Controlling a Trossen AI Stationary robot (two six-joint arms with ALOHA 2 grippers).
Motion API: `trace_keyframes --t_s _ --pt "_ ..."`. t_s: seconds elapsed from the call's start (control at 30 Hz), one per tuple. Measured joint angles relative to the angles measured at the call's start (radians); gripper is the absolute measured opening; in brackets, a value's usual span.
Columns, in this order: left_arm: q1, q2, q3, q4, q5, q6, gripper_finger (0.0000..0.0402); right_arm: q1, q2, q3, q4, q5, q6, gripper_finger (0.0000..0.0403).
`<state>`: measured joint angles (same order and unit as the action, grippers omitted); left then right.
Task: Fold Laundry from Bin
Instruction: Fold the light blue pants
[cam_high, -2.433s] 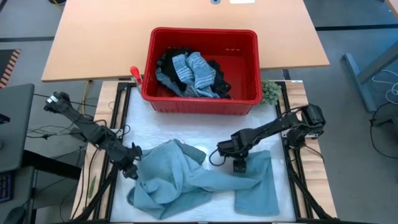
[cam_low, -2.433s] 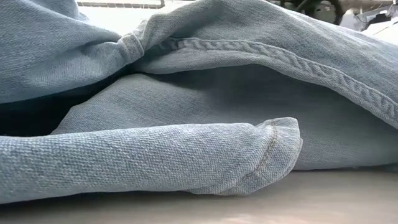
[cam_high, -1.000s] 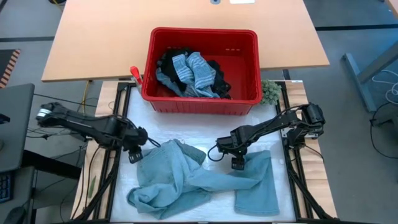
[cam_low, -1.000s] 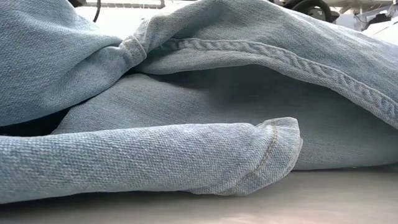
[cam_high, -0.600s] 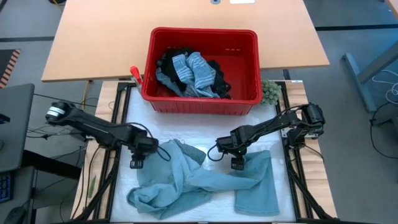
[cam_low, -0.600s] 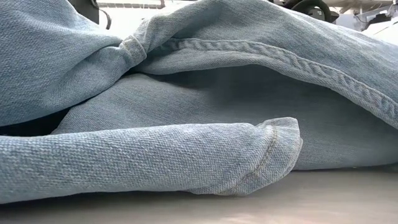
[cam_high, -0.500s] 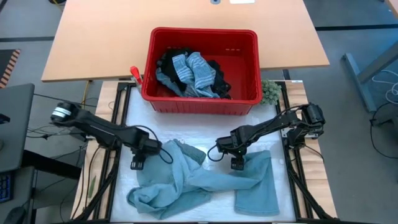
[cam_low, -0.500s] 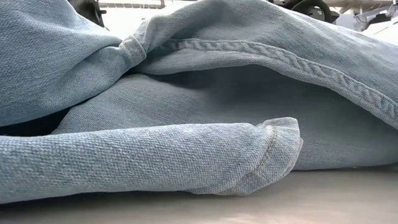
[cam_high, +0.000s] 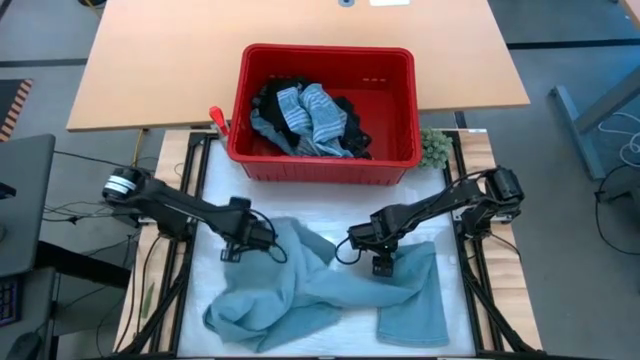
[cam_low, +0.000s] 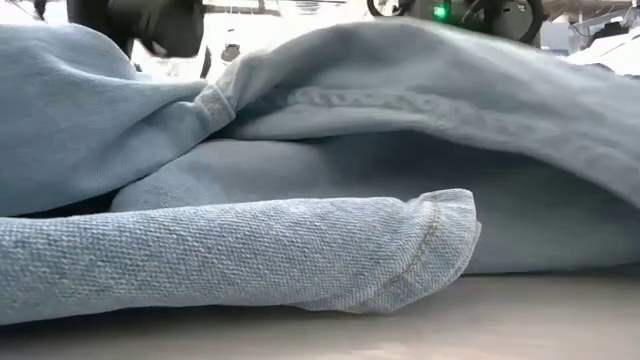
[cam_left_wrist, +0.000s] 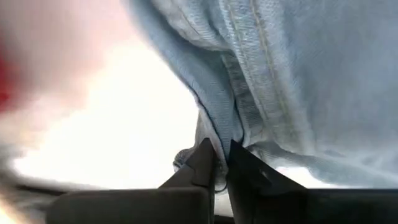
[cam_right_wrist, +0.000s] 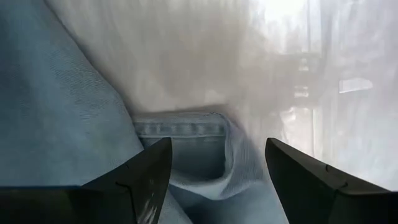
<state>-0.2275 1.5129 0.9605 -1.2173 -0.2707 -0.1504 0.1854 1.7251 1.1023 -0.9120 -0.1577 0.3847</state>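
Denim is what we are working on: a pale blue-grey pair of jeans (cam_high: 300, 285) lies crumpled on the white work mat (cam_high: 215, 180), at six o'clock from the red rectangular plastic bin (cam_high: 325, 160), and we judge the step in hand to be spreading it flat before any fold. Our left gripper (cam_high: 250, 240) sits at the garment's nine o'clock edge, and in its wrist view the fingers (cam_left_wrist: 205, 163) are pinched tight on a seamed hem of the jeans. Our right gripper (cam_high: 383, 262) hangs over the three o'clock side with its jaws spread wide, a hemmed corner lying between them but not clamped. Next, we think, the right claw must leave that hem and move left toward the jeans' left part, so both arms can pull apart and draw the cloth taut. In the bin wait a blue-white striped garment (cam_high: 318, 112) and black clothes (cam_high: 272, 100), still to be taken. A small green fuzzy lump (cam_high: 434, 148) rests just beside the bin at its four o'clock corner, and a red-handled tool (cam_high: 218, 120) lies at the bin's nine o'clock side; neither blocks us. What hinders is the denim itself, bunched in overlapping folds across the mat.
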Motion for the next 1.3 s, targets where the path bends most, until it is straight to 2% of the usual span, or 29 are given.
trace_keyframes --t_s 0.17,0.23,0.33,0.4,0.47,0.57,0.63,0.7,0.83,0.93,1.1,1.2,1.3 --pt "-0.021 -0.097 0.303 -0.162 -0.28 -0.043 0.0003 -0.035 -0.041 0.073 -0.082 0.006 -0.038 0.0285" --pt "-0.047 -0.129 0.421 -0.159 -0.322 -0.045 0.0003 -0.055 -0.08 0.102 -0.091 0.015 -0.052 0.0285" --pt "-0.092 -0.163 0.589 -0.098 -0.305 -0.066 0.0002 -0.087 -0.157 0.133 -0.057 0.028 -0.068 0.0285" --pt "-0.125 -0.182 0.674 -0.027 -0.225 -0.079 0.0002 -0.111 -0.215 0.134 0.02 0.039 -0.082 0.0285" --pt "-0.156 -0.198 0.728 0.061 -0.095 -0.089 0.0001 -0.13 -0.265 0.123 0.141 0.056 -0.114 0.0285" --pt "-0.208 -0.218 0.755 0.168 0.099 -0.192 0.0001 -0.153 -0.318 0.094 0.321 0.057 -0.209 0.0285" --pt "-0.248 -0.224 0.755 0.193 0.165 -0.282 0.0001 -0.159 -0.326 0.074 0.451 0.051 -0.266 0.0285" --pt "-0.295 -0.221 0.75 0.176 0.181 -0.389 0.0001 -0.161 -0.309 0.051 0.564 0.017 -0.285 0.0285" --pt "-0.377 -0.185 0.707 0.131 0.195 -0.598 0.0 -0.167 -0.184 0.037 0.768 -0.071 -0.236 0.0285" --pt "-0.427 -0.149 0.651 0.148 0.247 -0.773 0.0 -0.161 -0.05 0.036 0.938 -0.144 -0.183 0.0285" --pt "-0.515 -0.056 0.57 0.26 0.42 -1.04 0.0 -0.151 0.148 0.037 1.177 -0.16 -0.102 0.0285" --pt "-0.563 0.006 0.537 0.37 0.526 -1.144 0.0 -0.142 0.247 0.075 1.293 -0.16 -0.054 0.0285" --pt "-0.598 0.074 0.53 0.377 0.656 -1.228 0.0 -0.124 0.346 0.145 1.345 -0.16 -0.049 0.0285"
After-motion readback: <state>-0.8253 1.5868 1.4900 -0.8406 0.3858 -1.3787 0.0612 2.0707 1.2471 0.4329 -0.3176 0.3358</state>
